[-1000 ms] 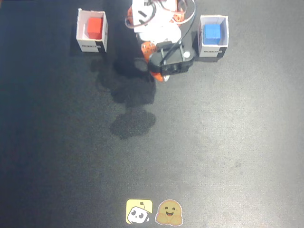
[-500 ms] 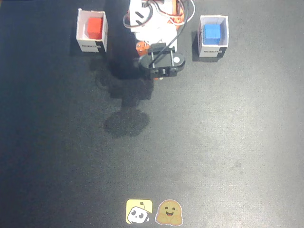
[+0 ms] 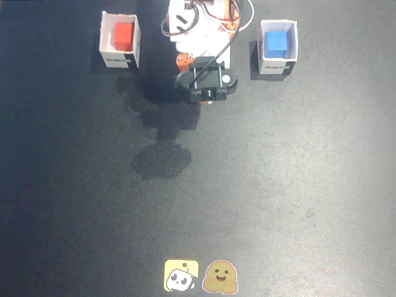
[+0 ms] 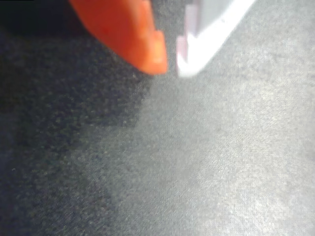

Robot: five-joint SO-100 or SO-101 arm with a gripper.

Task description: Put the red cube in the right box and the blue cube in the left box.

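In the fixed view the red cube (image 3: 124, 35) lies inside the white box (image 3: 106, 38) at the upper left. The blue cube (image 3: 276, 42) lies inside the twin white box (image 3: 293, 43) at the upper right. Each box shows a dark label on its near side. My arm is folded close to its base at the top centre, between the two boxes. My gripper (image 3: 209, 100) hangs there over bare mat, apart from both boxes. In the wrist view my gripper (image 4: 171, 69) is shut and holds nothing, its orange and white fingertips almost touching.
A dark mat (image 3: 278, 185) covers the table, with the arm's shadow (image 3: 161, 161) below the base. Two small stickers (image 3: 201, 276) sit at the bottom edge. The arm's white base and cables (image 3: 198, 21) stand between the boxes.
The arm has drawn back a little toward its base and swung slightly left in the fixed view. Its shadow has shifted left. Both cubes stay in their boxes.
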